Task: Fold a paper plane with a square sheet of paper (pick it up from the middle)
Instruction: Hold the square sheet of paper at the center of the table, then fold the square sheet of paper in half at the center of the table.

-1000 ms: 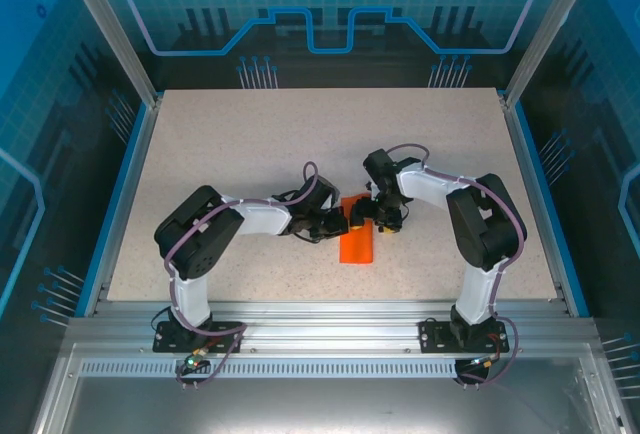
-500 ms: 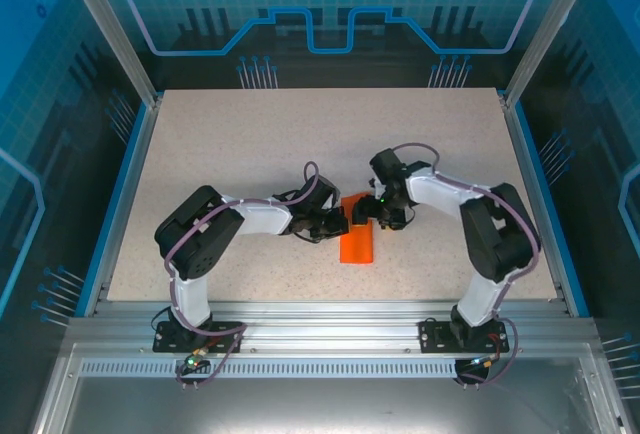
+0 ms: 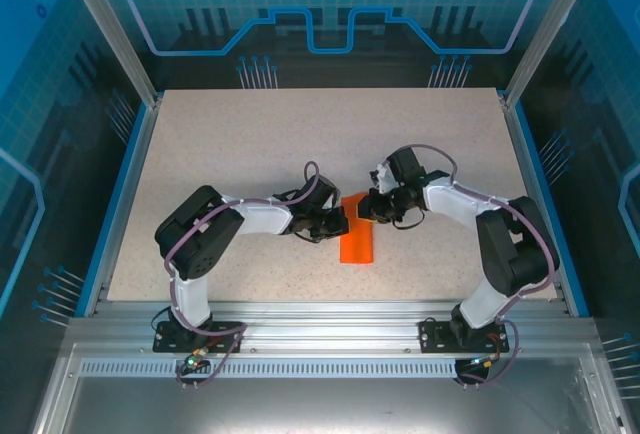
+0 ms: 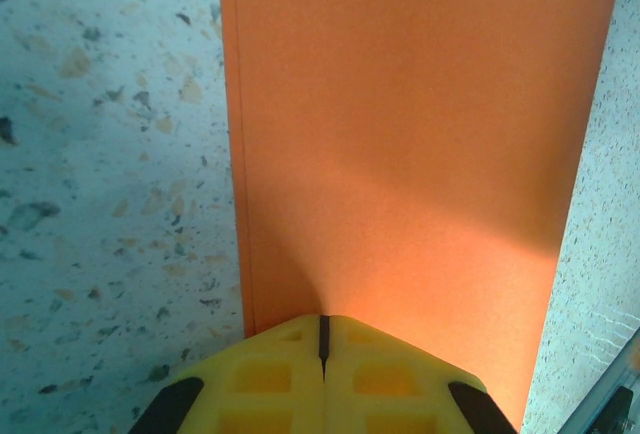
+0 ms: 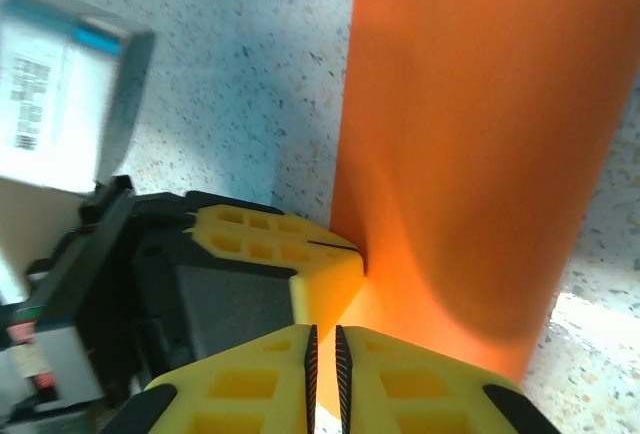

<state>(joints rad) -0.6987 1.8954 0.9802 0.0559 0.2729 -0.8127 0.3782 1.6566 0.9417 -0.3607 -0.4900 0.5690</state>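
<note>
The square sheet of paper (image 3: 358,246) lies mid-table as a bright orange folded rectangle. My left gripper (image 3: 344,221) reaches in from the left and is shut, its yellow tips (image 4: 322,319) meeting at the paper (image 4: 420,134) near its left edge, where the sheet tents up into them. My right gripper (image 3: 366,208) comes from the right at the paper's far end. Its jaws (image 5: 323,332) stand almost together with a thin slit, the paper's edge (image 5: 480,134) running into it. The left gripper (image 5: 350,254) sits just ahead of them, touching the same sheet.
The speckled table (image 3: 250,144) has open surface all round the paper. Blue rails (image 3: 122,194) and metal posts bound it left, right and back. Both forearms crowd the centre, the grippers a finger-width apart.
The right arm swung its elbow out to the right and its jaws went from wide open to nearly together at the paper's far end. The left arm and the paper stayed put.
</note>
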